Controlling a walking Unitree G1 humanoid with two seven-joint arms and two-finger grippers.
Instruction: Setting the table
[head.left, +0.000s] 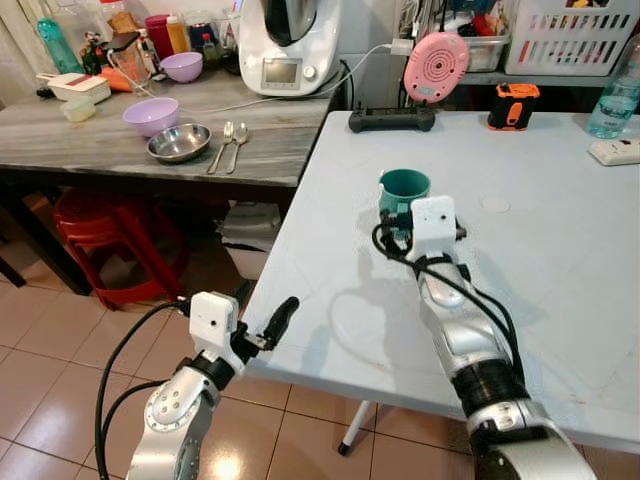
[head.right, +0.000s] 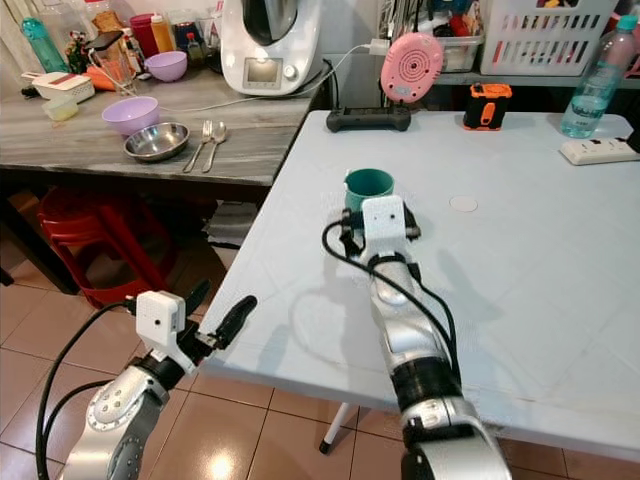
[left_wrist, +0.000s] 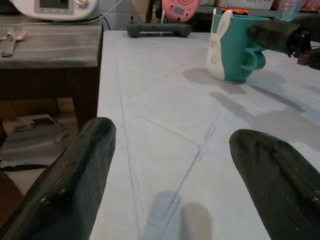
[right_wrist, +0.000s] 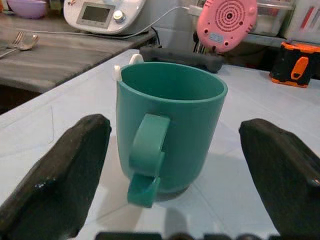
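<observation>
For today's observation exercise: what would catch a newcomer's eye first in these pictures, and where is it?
The teal mug stands upright on the white table, its handle facing the right gripper, whose open fingers sit either side without touching it. The left gripper hovers open at the table's near edge. On the grey counter behind lie a steel bowl, a purple bowl and cutlery.

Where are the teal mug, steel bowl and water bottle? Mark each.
teal mug (right_wrist: 170, 125), right wrist view, on its outer wall.
steel bowl (head.left: 179, 142), left eye view, on its inside.
water bottle (head.right: 592, 92), right eye view, on its body.
</observation>
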